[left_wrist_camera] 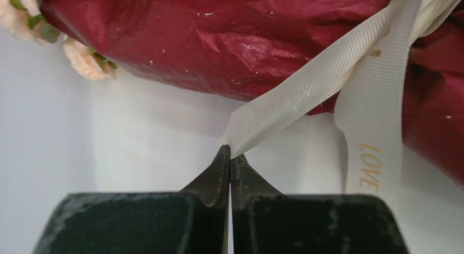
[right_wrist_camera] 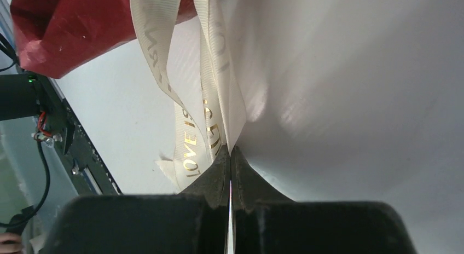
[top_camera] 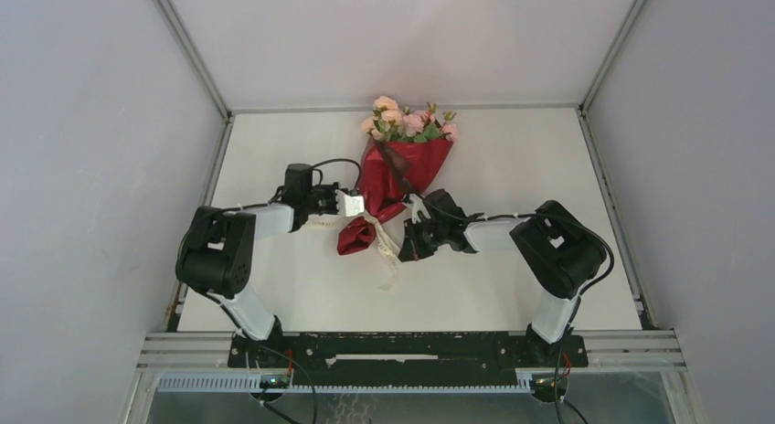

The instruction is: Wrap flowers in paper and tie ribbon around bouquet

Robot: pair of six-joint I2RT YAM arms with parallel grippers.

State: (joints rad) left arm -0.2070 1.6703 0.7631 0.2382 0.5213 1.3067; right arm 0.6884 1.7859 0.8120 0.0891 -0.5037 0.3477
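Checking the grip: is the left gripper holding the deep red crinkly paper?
No, the left gripper pinches the cream-white ribbon, not the paper.

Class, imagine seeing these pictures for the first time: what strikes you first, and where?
A red bouquet, pink roses at its far end, lies on the white table. A cream ribbon with gold lettering crosses its narrow end. The left tool and right tool each pinch a strand, one on either side.

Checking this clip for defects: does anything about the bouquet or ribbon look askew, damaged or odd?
Nothing looks damaged or spilled. The bouquet lies flat. Only the ribbon looks untidy: the left hand and right hand each pinch a strand, and a loose tail trails nearby.
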